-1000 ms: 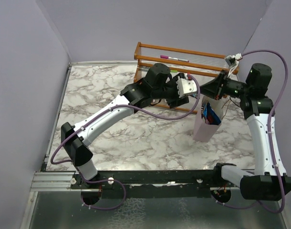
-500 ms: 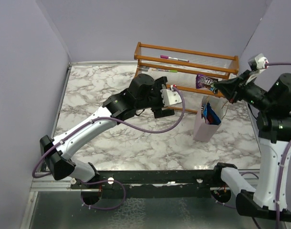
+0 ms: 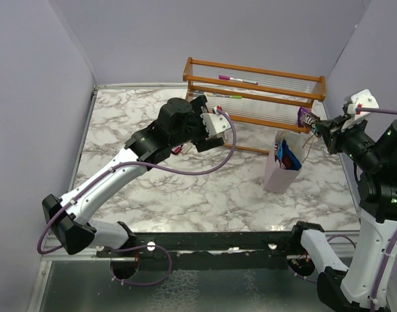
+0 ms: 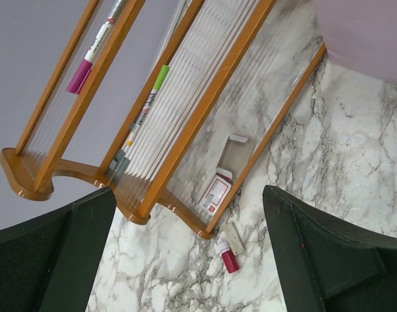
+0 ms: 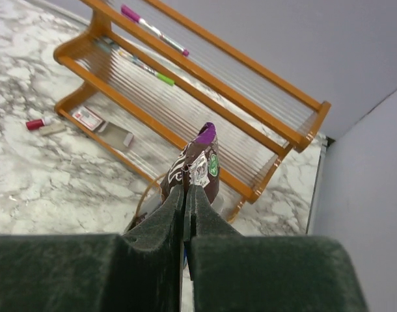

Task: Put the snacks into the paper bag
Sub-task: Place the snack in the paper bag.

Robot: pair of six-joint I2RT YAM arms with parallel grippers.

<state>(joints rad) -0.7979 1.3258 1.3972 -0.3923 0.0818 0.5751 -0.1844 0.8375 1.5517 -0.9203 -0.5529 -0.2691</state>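
Aloft, the right pincer [image 5: 185, 192] clamps a purple-and-brown snack [image 5: 200, 164] near the mouth of the paper bag [image 3: 275, 174], which stands on the marble surface [image 3: 140, 117] holding a red-blue packet [image 3: 287, 156]. The left pincer [image 4: 185, 208] gapes wide, empty, by the wooden rack [image 3: 250, 88].

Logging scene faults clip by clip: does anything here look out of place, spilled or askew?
Mildly. A small red piece and a pale strip lie loose on the table beside the rack, and a white-and-red card lies on its lowest shelf. The paper bag stands upright; the right gripper is shut on a purple-brown snack.
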